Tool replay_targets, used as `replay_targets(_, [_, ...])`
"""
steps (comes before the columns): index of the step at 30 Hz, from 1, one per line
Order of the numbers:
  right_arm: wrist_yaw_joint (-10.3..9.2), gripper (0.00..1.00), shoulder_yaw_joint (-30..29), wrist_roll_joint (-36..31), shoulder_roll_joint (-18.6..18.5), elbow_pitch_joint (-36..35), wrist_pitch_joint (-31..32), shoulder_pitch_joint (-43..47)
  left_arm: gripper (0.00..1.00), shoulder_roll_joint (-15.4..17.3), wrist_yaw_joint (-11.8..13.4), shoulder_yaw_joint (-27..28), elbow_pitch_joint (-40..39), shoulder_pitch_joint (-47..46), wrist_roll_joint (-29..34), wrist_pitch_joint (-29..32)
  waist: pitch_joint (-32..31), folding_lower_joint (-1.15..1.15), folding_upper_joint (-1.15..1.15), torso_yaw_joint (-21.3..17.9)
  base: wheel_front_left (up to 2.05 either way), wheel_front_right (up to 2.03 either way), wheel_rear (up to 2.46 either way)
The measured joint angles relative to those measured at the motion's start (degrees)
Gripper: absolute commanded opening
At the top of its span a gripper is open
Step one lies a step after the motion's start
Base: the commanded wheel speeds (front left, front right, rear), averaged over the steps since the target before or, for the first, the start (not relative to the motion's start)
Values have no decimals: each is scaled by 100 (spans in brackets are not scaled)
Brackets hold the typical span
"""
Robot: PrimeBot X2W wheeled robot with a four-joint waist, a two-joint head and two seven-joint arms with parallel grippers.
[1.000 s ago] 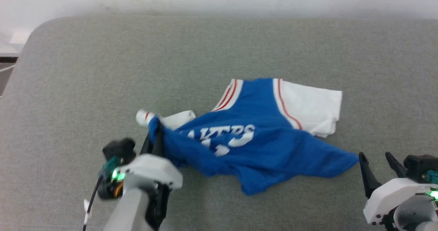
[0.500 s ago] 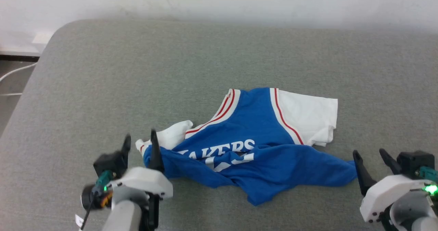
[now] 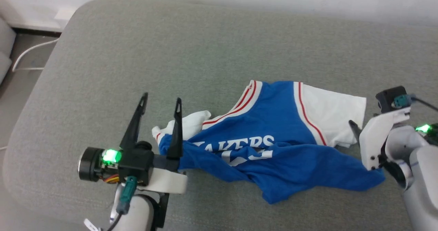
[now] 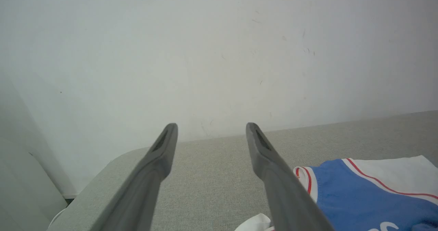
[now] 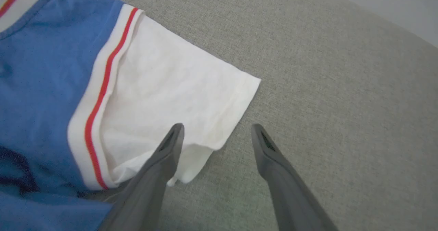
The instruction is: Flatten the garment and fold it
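Observation:
The garment (image 3: 273,149), a blue jersey T-shirt with white sleeves and red-striped trim, lies crumpled on the grey cushion (image 3: 205,53). Its lower part is folded over the white print. My left gripper (image 3: 161,99) is open and holds nothing. It stands at the shirt's left edge, with its right finger (image 3: 176,128) in front of the bunched left sleeve (image 3: 191,121). In the left wrist view, the left gripper (image 4: 211,125) points at the wall, with the garment (image 4: 359,193) at the lower right. My right gripper (image 5: 215,126) is open over the corner of the white right sleeve (image 5: 171,94).
The grey cushion's rounded left corner (image 3: 78,15) borders the floor, where a white cable (image 3: 27,53) lies. A white wall (image 4: 205,53) runs behind the cushion. The right arm's white housing (image 3: 379,138) stands beside the right sleeve.
My left gripper has opened and let go of the shirt's left edge, which dropped onto the cushion. The right gripper moved forward to the white sleeve. The head camera also shifted.

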Motion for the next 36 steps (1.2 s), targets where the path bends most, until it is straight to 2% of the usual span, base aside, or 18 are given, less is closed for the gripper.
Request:
replay_targets(8, [0,100,20,-269,-141,1522,298,-881,100,-82,145,-260,-1,86,-35,0,231,0,0,385,0,0,0])
replay_targets(12, [0,100,97,-430,-243,1953,287,-1073,100,-108,181,-336,21,85,-73,1,312,-1,0,562,0,0,0])
replay_targets(13, [0,91,108,-423,-247,2049,266,-1110,100,-108,191,-335,22,85,-80,1,326,-1,0,596,0,0,0])
replay_targets(14, [-4,0,118,-410,-246,2121,263,-1128,100,-105,191,-331,25,85,-93,1,336,-1,0,620,0,0,0])
replay_targets(20, [8,0,132,-461,-242,2361,-349,-1147,100,-73,198,-261,94,85,-140,1,294,0,0,552,0,0,0])
replay_targets(26, [1,0,-458,-720,-464,2462,-1054,-926,100,-29,198,-183,183,94,-198,1,101,0,0,292,0,0,0])
replay_targets(33, [1,0,-1066,-981,-425,1627,-1355,-323,100,-29,197,-120,225,198,-281,1,-158,-1,0,-117,0,0,0])
replay_targets(35, [0,100,-1139,-936,-300,1432,-1341,-55,100,-31,189,-92,270,236,-322,1,-208,-1,0,-250,0,0,0])
replay_targets(36, [0,100,-1140,-862,-221,1368,-1340,65,100,-40,180,-88,301,236,-344,1,-226,-1,0,-315,0,0,0])
